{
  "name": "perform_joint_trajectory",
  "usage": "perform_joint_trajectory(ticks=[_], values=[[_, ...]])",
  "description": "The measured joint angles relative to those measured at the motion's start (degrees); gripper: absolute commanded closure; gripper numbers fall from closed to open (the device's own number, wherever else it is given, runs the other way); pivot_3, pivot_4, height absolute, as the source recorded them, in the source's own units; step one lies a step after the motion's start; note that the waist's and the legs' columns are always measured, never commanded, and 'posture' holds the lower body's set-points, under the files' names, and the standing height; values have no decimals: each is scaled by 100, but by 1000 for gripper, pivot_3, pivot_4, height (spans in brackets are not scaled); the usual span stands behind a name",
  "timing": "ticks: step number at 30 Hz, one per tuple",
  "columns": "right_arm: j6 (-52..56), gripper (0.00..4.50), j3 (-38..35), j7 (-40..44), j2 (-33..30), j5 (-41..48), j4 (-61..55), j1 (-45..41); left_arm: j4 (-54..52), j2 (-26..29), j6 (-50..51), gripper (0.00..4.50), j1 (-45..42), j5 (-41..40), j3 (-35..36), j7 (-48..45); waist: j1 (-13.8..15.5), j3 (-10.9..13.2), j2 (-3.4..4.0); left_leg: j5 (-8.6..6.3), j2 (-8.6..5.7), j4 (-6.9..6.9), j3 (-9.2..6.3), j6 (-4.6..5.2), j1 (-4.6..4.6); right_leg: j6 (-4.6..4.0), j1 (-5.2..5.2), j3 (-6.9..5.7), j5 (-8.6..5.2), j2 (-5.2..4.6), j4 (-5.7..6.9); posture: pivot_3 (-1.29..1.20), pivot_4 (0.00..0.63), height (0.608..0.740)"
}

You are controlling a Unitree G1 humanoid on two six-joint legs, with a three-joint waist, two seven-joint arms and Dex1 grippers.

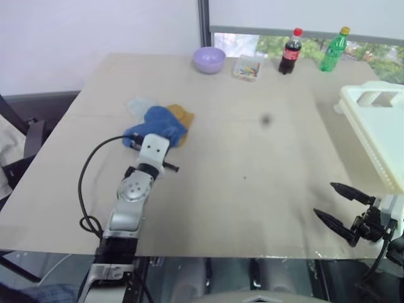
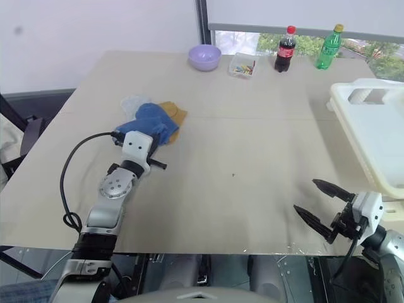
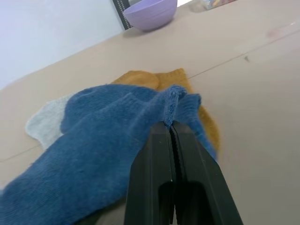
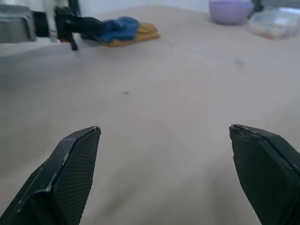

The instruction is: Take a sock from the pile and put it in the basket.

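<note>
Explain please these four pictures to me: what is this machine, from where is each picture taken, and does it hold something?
It is a humanoid robot with two arms at a table. Two pictures come from cameras in its head, looking down; the other two from a camera on each wrist. The left tool is shut on a fold of the blue sock from the pile. The right tool is open and holds nothing. The white basket stands at the robot's right. At the far edge stand a lilac bowl, a small clear box and two bottles.
</note>
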Motion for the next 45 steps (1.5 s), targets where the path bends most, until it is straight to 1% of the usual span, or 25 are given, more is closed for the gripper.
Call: perform_joint_trajectory(ticks=[5, 13, 19, 23, 29, 32, 35, 37, 40, 41, 44, 45], values=[[9, 0, 244, 276, -302, -38, -406, -52, 2, 46, -17, 4454, -4, 0, 2, -33, 1, 0, 0, 0, 0, 0, -1, 0, 0, 1, 0, 0, 1, 1, 0, 0, 150, 729], [149, 0, 409, 291, -480, 59, -775, -326, 2, 108, -52, 4454, -9, 3, 3, -146, 2, 0, -2, 0, 0, 1, 0, 0, 0, 2, 0, 0, 1, 1, 0, 0, 150, 729], [208, 0, 409, 357, -538, 137, -809, -212, -2, 236, -48, 4454, -5, -42, -45, -489, 8, 0, -2, 0, -1, 1, 0, 0, -1, 1, 0, 0, 1, 1, 0, 0, 150, 729], [271, 0, 409, 375, -571, 156, -876, -169, -241, 431, 132, 4454, -5, -127, -276, -1066, 5, 0, -2, 0, 0, 1, 0, 0, -1, 1, 0, 0, 1, 0, 0, 0, 150, 729], [378, 0, 407, 394, -724, 185, -920, -251, -867, 304, 577, 4454, -53, -268, -985, -1796, 13, 0, -2, 0, -2, 3, 0, 0, -2, 0, 1, 0, 0, 0, 0, 0, 150, 729], [414, 0, 403, 419, -808, 196, -905, -300, -900, 49, 755, 4454, -363, -264, -1460, -2049, 27, 0, -3, 0, -4, 7, 1, 0, -4, 0, 2, 0, 0, 2, 0, 0, 150, 729], [473, 0, 397, 421, -860, 203, -864, -349, -874, -173, 999, 4454, -747, -247, -1672, -2144, 13, 0, -3, 1, -4, 8, -1, 1, -3, 1, 2, 0, 0, 4, 1, 0, 150, 729], [482, 0, 394, 429, -880, 202, -788, -357, -816, -449, 1322, 4454, -998, -241, -1944, -2236, 13, 0, -3, 0, -5, 8, 0, 1, -4, 4, 4, 0, 2, 5, 0, 0, 150, 729], [498, 0, 388, 452, -924, 204, -744, -408, -669, -1017, 1689, 4454, -1170, -240, -2453, -2290, 28, 1, -4, 0, -12, 12, -1, 3, -14, 6, 4, 0, 3, 4, -4, 0, 150, 729], [502, 0, 380, 469, -963, 203, -736, -411, -578, -1252, 1756, 4454, -1203, -213, -2643, -2272, 28, 2, -5, -1, -13, 14, -1, 3, -18, 7, 3, 0, 3, 4, -5, 0, 150, 729], [503, 0, 254, 522, -1027, 201, -673, -392, -348, -1706, 1987, 4454, -1380, -92, -2959, -2102, 28, 2, -6, -1, -12, 17, -4, 4, -26, 7, -3, -3, 3, 6, -4, 0, 150, 729], [503, 0, 168, 535, -1083, 200, -630, -391, -261, -1873, 2122, 4202, -1447, -65, -3018, -2031, 24, 3, -6, -1, -12, 18, -4, 4, -27, 7, -3, -3, 3, 6, -4, 0, 150, 729]])
